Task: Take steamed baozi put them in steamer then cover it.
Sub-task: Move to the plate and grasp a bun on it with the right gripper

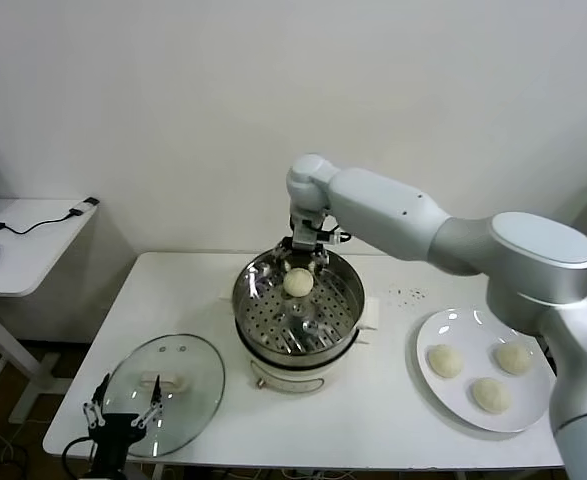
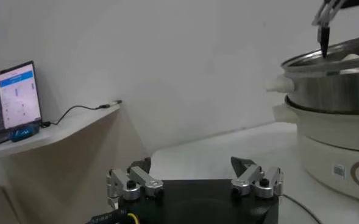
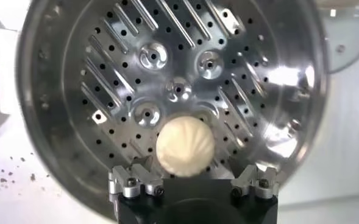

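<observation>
The steamer [image 1: 245, 300] stands mid-table, a shiny steel pot on a white base. One baozi [image 1: 298, 282] lies on its perforated tray [image 3: 106, 91], toward the far side. My right gripper [image 1: 306, 250] hangs just above that baozi [image 3: 185, 146], open, fingers spread wide and clear of it. Three more baozi [image 1: 444, 360] rest on a white plate [image 1: 425, 335] at the right. The glass cover [image 1: 188, 385] lies flat on the table at the front left. My left gripper [image 1: 123, 412] sits low at the cover's near edge, open and empty [image 2: 194, 167].
A side desk [image 1: 23, 250] with a laptop [image 2: 11, 97] and cables stands off to the left. Dark crumbs [image 1: 408, 294] dot the table between steamer and plate. The wall is close behind the steamer.
</observation>
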